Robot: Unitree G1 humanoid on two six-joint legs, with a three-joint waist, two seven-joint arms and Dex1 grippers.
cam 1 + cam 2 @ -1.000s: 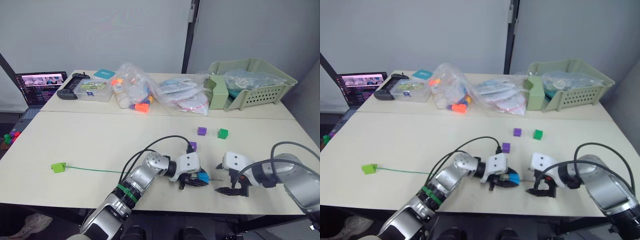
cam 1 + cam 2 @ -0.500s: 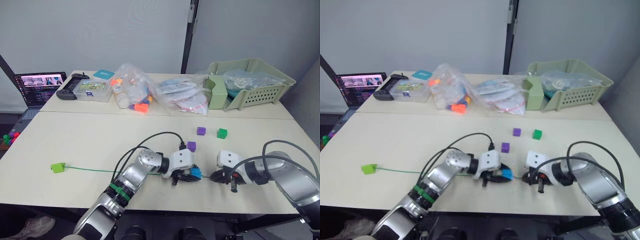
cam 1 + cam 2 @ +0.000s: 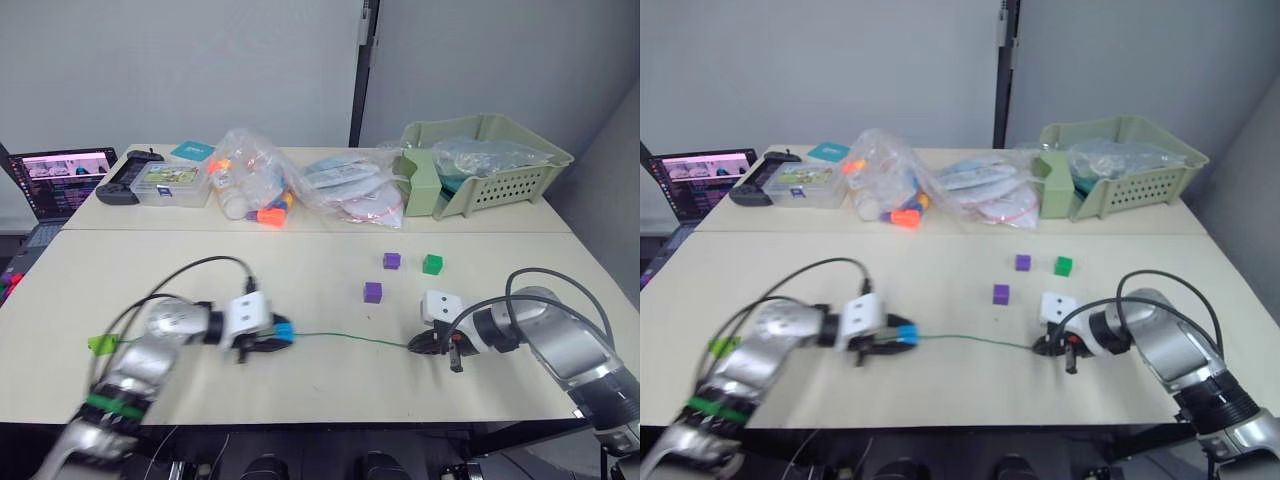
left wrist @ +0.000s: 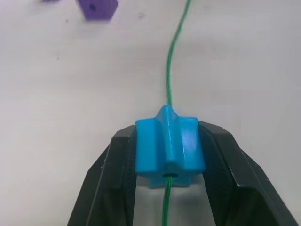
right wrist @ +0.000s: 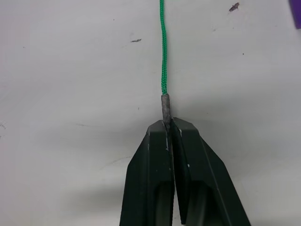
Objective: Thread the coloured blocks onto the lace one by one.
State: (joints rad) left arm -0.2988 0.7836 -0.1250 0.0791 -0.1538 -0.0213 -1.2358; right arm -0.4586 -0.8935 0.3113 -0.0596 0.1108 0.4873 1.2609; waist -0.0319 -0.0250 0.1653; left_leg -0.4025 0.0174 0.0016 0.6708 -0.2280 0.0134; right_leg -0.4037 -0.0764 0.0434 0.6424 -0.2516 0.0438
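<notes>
My left gripper [image 4: 169,157] is shut on a blue block [image 4: 169,151], low over the table at centre left [image 3: 272,335]. The green lace [image 3: 350,338] passes through the block's hole and runs right, nearly straight, to my right gripper [image 3: 418,347]. That gripper [image 5: 168,126] is shut on the lace's grey tip [image 5: 165,107]. A lime green block [image 3: 98,343] lies at the lace's far left end, partly behind my left arm. Two purple blocks [image 3: 373,291] [image 3: 391,260] and a dark green block [image 3: 432,264] lie loose beyond the lace.
Along the table's back stand a green basket [image 3: 500,175], clear bags of toy pieces [image 3: 255,180], a clear box [image 3: 170,183] and a black controller [image 3: 118,188]. A laptop [image 3: 60,180] is at far left.
The right gripper has shut on the lace's tip. My left gripper has carried the blue block well to the left along the lace, away from the right gripper. The camera has also shifted.
</notes>
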